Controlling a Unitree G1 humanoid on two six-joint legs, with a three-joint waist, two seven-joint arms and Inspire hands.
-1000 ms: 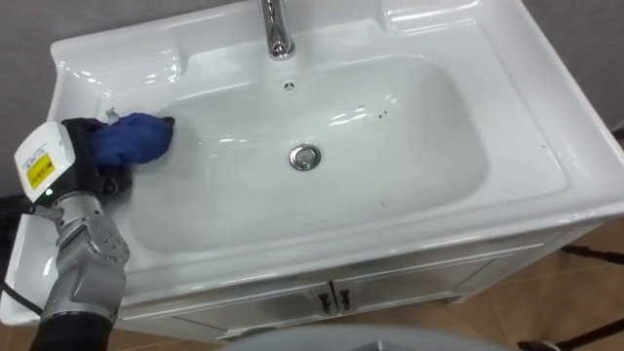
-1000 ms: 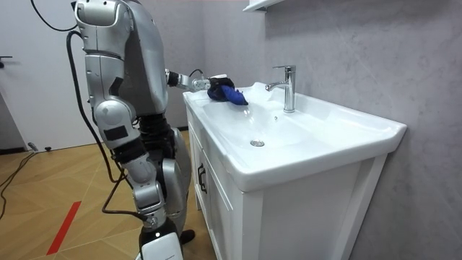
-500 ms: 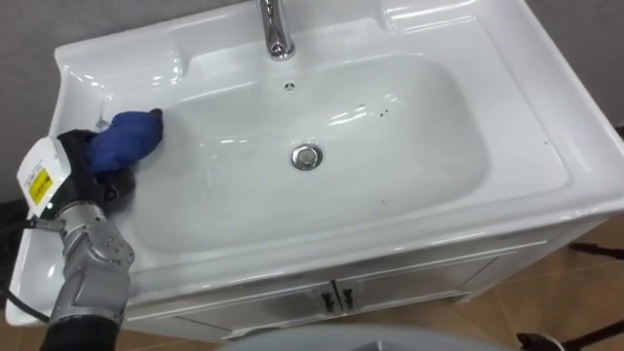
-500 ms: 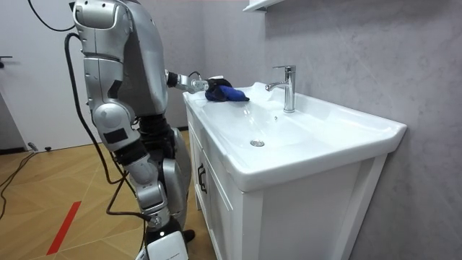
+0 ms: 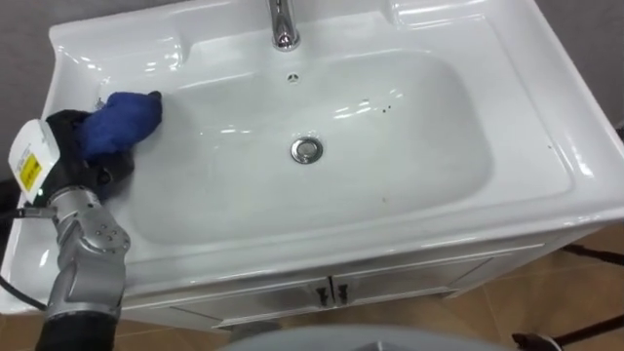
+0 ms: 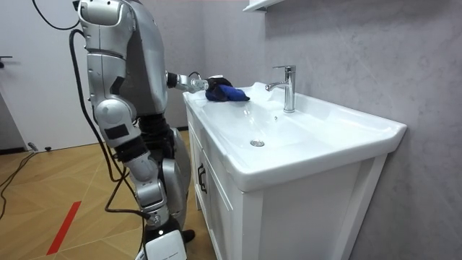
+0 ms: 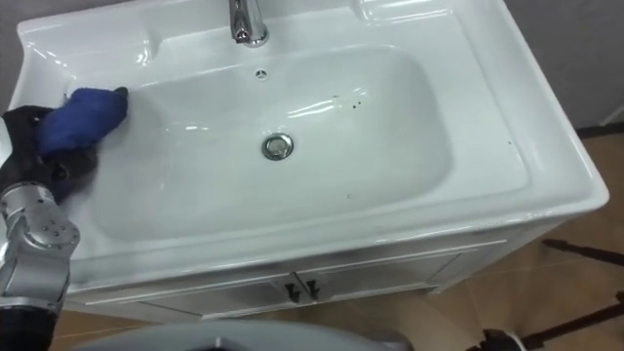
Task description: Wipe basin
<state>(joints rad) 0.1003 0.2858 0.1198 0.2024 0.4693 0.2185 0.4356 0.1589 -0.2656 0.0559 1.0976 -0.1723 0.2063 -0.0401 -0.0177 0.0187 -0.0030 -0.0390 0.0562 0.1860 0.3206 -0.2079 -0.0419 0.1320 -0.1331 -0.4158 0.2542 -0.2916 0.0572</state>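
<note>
Currently left hand (image 5: 80, 151) has its fingers curled round the blue cloth (image 5: 123, 119), which bunches just ahead of the fingers on the basin's (image 5: 526, 185) left inner slope. Drain (image 5: 306, 149) lies well beyond the fingertips, tap (image 5: 284, 24) farther off at the back rim

One basin (image 5: 390, 175), one tap (image 5: 284, 24), one blue cloth (image 5: 122, 122), seemingly two door handles (image 5: 331, 290).

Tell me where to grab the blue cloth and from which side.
Grip the bunched end of the blue cloth that sticks out toward the basin, coming from above on the right: the left hand clasps its other end at the left rim.
</note>
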